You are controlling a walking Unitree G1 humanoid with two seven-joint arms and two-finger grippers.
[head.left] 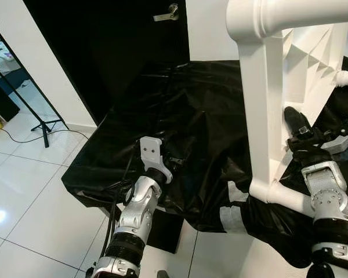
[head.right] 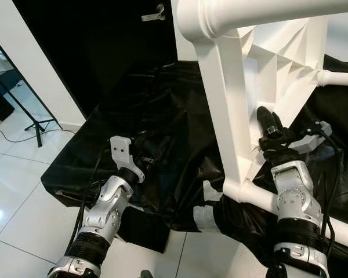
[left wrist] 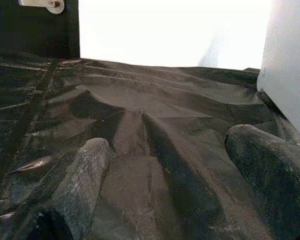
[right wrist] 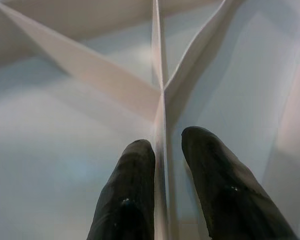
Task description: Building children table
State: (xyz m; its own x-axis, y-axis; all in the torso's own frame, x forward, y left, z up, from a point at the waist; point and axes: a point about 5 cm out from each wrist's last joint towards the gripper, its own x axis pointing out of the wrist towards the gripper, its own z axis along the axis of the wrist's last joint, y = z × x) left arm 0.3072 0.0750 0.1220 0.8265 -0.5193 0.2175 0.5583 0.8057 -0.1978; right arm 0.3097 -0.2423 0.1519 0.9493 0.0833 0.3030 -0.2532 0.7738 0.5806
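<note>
While the white table top (head.left: 301, 63) is standing tilted on black sheeting (head.left: 185, 133), the right gripper (right wrist: 162, 150) is straddling an underside rib (right wrist: 158, 95). Left gripper (left wrist: 165, 170) is hovering released above the sheeting. No legible writing.

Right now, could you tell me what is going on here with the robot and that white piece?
The robot is working on a white children's table tipped on its side over a surface draped in black plastic sheeting. The right claw is open around a thin rib on the tabletop's underside. The left claw hovers open above the sheeting, holding nothing.
</note>
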